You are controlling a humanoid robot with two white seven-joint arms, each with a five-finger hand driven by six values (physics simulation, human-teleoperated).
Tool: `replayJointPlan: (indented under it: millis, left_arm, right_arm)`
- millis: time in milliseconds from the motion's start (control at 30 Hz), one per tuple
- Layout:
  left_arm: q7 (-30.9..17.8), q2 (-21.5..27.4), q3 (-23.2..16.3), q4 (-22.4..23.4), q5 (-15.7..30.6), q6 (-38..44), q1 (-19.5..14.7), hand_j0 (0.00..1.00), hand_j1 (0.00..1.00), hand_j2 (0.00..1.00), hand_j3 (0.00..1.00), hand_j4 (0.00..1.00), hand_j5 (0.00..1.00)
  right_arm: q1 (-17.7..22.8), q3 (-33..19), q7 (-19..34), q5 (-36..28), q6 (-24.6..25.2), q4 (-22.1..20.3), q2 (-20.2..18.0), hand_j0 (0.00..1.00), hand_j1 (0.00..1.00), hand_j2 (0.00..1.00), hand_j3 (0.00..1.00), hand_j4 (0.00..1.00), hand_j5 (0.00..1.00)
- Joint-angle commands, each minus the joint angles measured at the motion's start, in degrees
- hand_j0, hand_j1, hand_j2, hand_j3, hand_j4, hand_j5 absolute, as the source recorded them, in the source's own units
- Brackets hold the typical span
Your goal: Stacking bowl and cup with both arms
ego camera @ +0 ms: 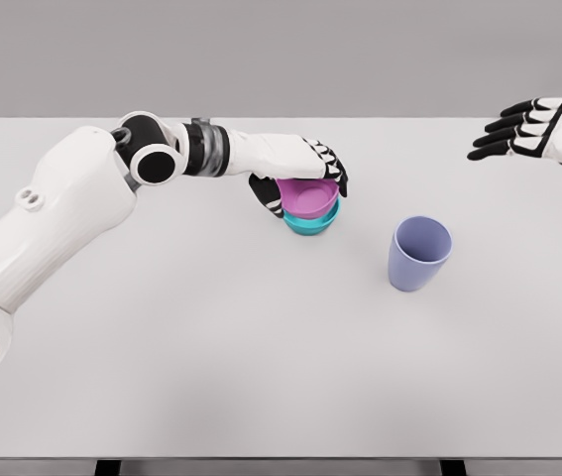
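White tabletop, plain grey wall behind it, even light.

My left arm reaches in from the lower left and crosses to the table's middle. Left hand sits on the purple bowl, fingers curled over its far rim, thumb down on the near-left side; the grip is closed on the bowl. Purple bowl is nested inside the teal bowl, the teal rim showing just below it. Cannot tell whether the purple bowl is fully seated or a little raised.

Lavender cup stands upright, mouth up, to the right of the bowls and nearer to me, apart from them, touched by nothing.

My right hand hovers at the far right edge, well apart from the cup, fingers stretched out toward the left, holding nothing. Wrist runs out of view.
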Motion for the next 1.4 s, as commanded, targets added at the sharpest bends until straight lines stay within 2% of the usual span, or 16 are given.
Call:
replayJointPlan:
  millis: [0,200,367,400,433,467,833,933,1000,1067,1100,1167,1233,1333,1367]
  left_arm:
    - [-0.03,-0.29,0.02,0.78,0.4,0.18,0.0,0.7,0.7,0.7,0.7,0.7,0.7]
    - [-0.03,-1.17,0.02,2.62,0.31,0.1,0.0,0.7,0.7,0.7,0.7,0.7,0.7]
    - [-0.03,-1.17,0.02,2.62,0.4,0.1,0.0,0.72,0.72,0.72,0.72,0.72,0.72]
    - [-0.03,-1.17,0.02,2.54,0.4,0.1,0.0,0.76,0.76,0.76,0.76,0.76,0.76]
    - [-0.03,-1.17,0.02,2.54,0.31,0.1,0.0,0.91,0.91,0.91,0.91,0.91,0.91]
    - [-0.03,-1.17,0.02,2.54,0.31,0.18,0.0,0.99,0.99,0.99,0.99,0.99,0.99]
    - [-0.03,-0.99,0.11,2.19,0.4,0.01,0.0,1.0,1.0,1.0,1.0,1.0,1.0]
    - [-0.03,-0.38,0.64,-1.15,1.1,-0.17,0.0,1.0,1.0,1.0,1.0,1.0,1.0]
    - [-0.03,3.31,0.9,-7.83,2.16,-0.17,0.26,1.0,1.0,1.0,1.0,1.0,1.0]
    - [-0.03,8.14,0.9,-13.71,6.81,-0.17,0.26,1.0,1.0,1.0,1.0,1.0,1.0]
    - [-0.03,12.01,0.9,-18.11,9.98,-0.17,0.35,1.0,1.0,1.0,1.0,1.0,1.0]
    - [-0.03,16.67,0.99,-23.21,12.88,-0.17,0.53,1.0,1.0,1.0,1.0,1.0,1.0]
    - [-0.03,21.24,1.6,-26.2,16.39,-0.96,0.7,1.0,1.0,1.0,1.0,1.0,1.0]
    - [-0.03,29.67,2.92,-29.01,23.16,-8.68,2.19,1.0,1.0,1.0,1.0,1.0,1.0]
    - [-0.03,32.75,3.01,-29.19,27.46,-8.89,2.72,1.0,1.0,1.0,1.0,1.0,1.0]
  right_arm:
    - [0.0,0.55,-0.03,-0.27,0.16,0.0,1.68,1.0,1.0,1.0,1.0,1.0,1.0]
    - [-0.35,2.49,-0.03,-0.01,0.16,0.0,6.33,1.0,1.0,1.0,1.0,1.0,1.0]
    - [-0.35,3.28,-0.03,0.26,0.16,0.08,7.92,1.0,1.0,1.0,1.0,1.0,1.0]
    - [-0.35,3.72,-0.03,0.26,0.16,0.08,8.27,1.0,1.0,1.0,1.0,1.0,1.0]
    - [-0.35,3.81,-0.03,0.26,0.16,0.0,8.45,1.0,1.0,1.0,1.0,1.0,1.0]
    - [-0.27,3.81,-0.03,0.26,0.16,0.0,8.45,1.0,1.0,1.0,1.0,1.0,1.0]
    - [-0.35,7.15,-0.03,0.52,0.16,0.0,9.85,1.0,1.0,1.0,1.0,1.0,1.0]
    - [-0.35,7.5,-0.03,1.31,0.16,0.08,10.29,1.0,1.0,1.0,1.0,1.0,1.0]
    - [-0.35,8.02,-0.03,1.66,0.16,0.08,10.38,1.0,1.0,1.0,1.0,1.0,1.0]
    - [-0.26,8.55,-0.03,1.93,0.16,0.08,10.91,1.0,1.0,1.0,1.0,1.0,1.0]
    - [-0.26,9.08,-0.03,2.02,0.16,0.08,11.17,1.0,1.0,1.0,1.0,1.0,1.0]
    - [-0.26,9.26,-0.03,2.8,0.16,0.08,11.17,1.0,1.0,1.0,1.0,1.0,1.0]
    - [-0.26,9.61,-0.03,3.6,0.16,0.08,11.26,1.0,1.0,1.0,1.0,1.0,1.0]
    - [-0.26,9.69,-0.03,5.62,0.16,0.17,11.35,1.0,1.0,1.0,1.0,1.0,1.0]
    - [-0.35,10.57,-0.03,5.79,0.16,0.17,11.79,1.0,1.0,1.0,1.0,1.0,1.0]
